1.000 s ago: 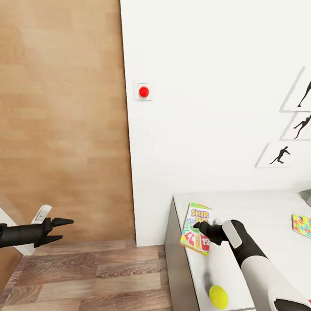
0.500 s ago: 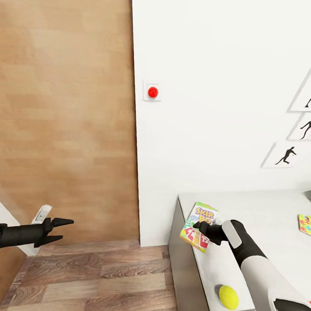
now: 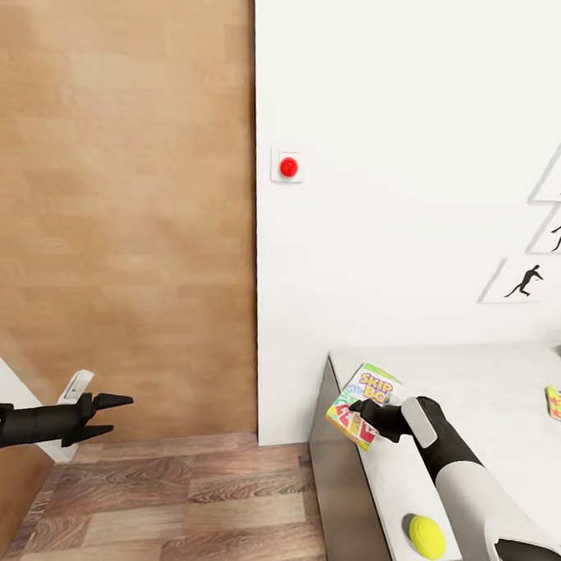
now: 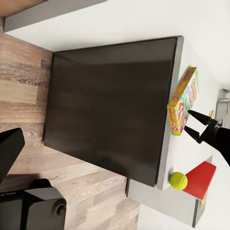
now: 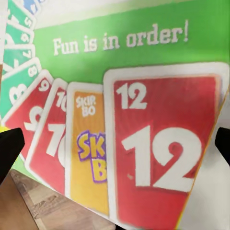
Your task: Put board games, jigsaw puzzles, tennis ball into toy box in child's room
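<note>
- Right hand point(image 3: 357, 410) open over the board game point(image 3: 358, 397), lower centre, still lying on the counter point(image 3: 505, 383) (not yet boxed).
- Left hand point(image 3: 113, 414) released, idle.
- Ball point(image 3: 426, 536), puzzle point(image 3: 559, 404) wait.

The jigsaw puzzle point(image 3: 558, 404) and wall pictures point(image 3: 555, 221) are cut by the head view's edge.

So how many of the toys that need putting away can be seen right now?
3: a board game at the table's near corner by the right gripper, a tennis ball near the front edge, a jigsaw puzzle partly cut off. Others may be out of frame.
</note>
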Robot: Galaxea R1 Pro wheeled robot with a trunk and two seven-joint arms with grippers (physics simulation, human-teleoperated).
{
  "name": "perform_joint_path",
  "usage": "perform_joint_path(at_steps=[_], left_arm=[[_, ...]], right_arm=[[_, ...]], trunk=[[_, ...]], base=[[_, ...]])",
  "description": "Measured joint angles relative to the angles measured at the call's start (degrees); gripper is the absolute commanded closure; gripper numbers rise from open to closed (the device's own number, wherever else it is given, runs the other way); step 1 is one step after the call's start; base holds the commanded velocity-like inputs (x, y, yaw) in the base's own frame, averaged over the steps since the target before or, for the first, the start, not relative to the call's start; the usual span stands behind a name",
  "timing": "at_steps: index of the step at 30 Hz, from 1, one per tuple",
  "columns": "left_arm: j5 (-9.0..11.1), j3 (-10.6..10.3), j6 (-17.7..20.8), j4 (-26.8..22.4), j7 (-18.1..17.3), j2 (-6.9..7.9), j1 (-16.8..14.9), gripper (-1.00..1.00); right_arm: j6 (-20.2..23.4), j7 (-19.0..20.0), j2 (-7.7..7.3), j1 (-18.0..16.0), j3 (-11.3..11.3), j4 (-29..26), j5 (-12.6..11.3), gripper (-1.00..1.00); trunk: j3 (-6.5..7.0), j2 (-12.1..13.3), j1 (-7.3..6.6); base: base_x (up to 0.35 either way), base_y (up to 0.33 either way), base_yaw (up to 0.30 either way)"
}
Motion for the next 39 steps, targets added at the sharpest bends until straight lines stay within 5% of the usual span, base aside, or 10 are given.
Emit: perform_joint_path(at_steps=[18, 31, 39], left_arm=[[-0.13, -0.07, 0.0, -0.26, 0.0, -0.09, 0.02, -1.0], [-0.18, -0.09, 0.0, -0.34, 0.07, -0.15, 0.01, -1.0], [-0.18, -0.1, -0.52, -0.35, 0.16, -0.79, 0.02, -1.0]], right_arm=[[0.0, 1.23, -0.38, 0.69, -0.3, -0.47, -0.07, -1.0], [-0.15, 11.72, -0.79, 3.66, -0.43, -2.0, -1.0, -1.0], [-0.02, 19.6, -1.52, 11.02, -0.67, -14.96, -1.46, -1.0]], trunk=[[0.0, 0.01, 0.0], [0.0, 0.0, 0.0], [0.11, -0.01, 0.0]], base=[[0.0, -0.136, 0.0], [0.0, -0.094, 0.0], [0.0, -0.005, -0.01]])
